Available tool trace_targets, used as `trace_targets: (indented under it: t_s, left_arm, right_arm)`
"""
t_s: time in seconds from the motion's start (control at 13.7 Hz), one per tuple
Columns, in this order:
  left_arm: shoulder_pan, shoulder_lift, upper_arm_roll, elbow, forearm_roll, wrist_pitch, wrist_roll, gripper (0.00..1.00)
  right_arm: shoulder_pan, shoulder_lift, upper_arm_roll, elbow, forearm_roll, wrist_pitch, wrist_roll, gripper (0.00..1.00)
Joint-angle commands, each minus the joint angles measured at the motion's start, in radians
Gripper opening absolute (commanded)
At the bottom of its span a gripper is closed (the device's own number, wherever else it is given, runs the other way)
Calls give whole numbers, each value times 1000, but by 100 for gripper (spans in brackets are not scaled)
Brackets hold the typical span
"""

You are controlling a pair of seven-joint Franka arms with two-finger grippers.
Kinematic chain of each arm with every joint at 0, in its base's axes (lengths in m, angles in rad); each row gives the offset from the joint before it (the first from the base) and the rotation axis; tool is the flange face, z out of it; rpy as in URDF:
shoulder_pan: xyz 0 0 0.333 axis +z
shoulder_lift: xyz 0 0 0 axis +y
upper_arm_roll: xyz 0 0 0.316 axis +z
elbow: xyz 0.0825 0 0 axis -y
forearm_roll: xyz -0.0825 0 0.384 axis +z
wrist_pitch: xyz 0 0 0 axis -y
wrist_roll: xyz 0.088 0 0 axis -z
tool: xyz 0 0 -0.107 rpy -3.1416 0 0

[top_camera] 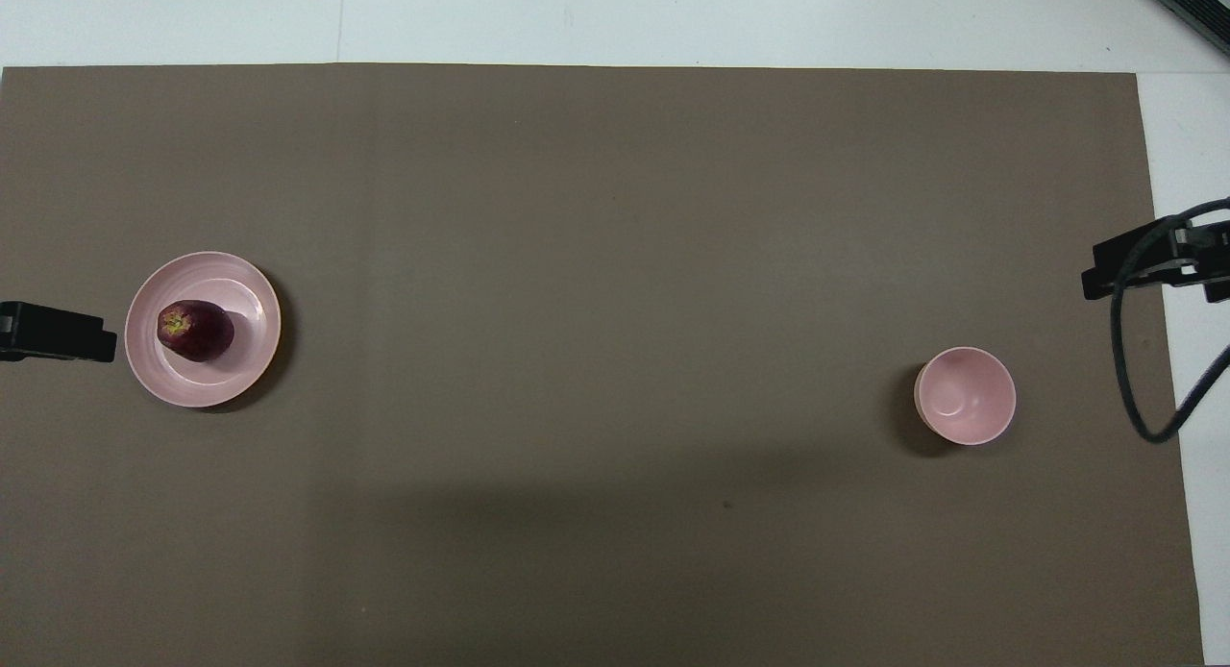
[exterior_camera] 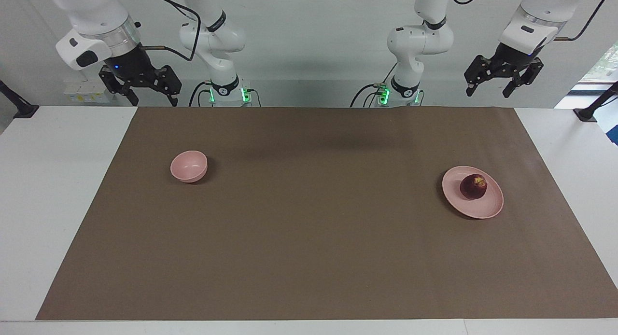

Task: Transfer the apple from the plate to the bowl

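Apple point(exterior_camera: 473, 187) rests on plate point(exterior_camera: 485, 207); bowl point(exterior_camera: 189, 166) stands well apart. My left pincer point(exterior_camera: 488, 90) and right pincer point(exterior_camera: 152, 101) hang open above the counter point(exterior_camera: 58, 180).

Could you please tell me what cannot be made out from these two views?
- Apple underside: hidden by the fruit itself where it rests on the plate, both views.
- Left gripper and right gripper: overhead view's edges cut off all but dark tips.
- Bowl outer wall nearer the robots: hidden by its rim, facing view.

No readable text, labels, brand names, numbers or signs appear anywhere in either view.
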Motion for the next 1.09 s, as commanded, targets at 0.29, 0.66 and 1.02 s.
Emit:
trace_targets:
  t_s: [0.29, 0.66, 1.02]
  left_arm:
    - [3, -8, -6, 4, 8, -18, -4, 100]
    - [3, -8, -4, 4, 8, -18, -4, 100]
    - [6, -4, -4, 5, 8, -17, -1, 100]
  right_arm:
    - [-10, 6, 5, 15, 21, 3, -28, 100]
    - [-10, -8, 5, -10, 21, 5, -25, 100]
    - [-10, -9, 5, -10, 21, 5, -25, 100]
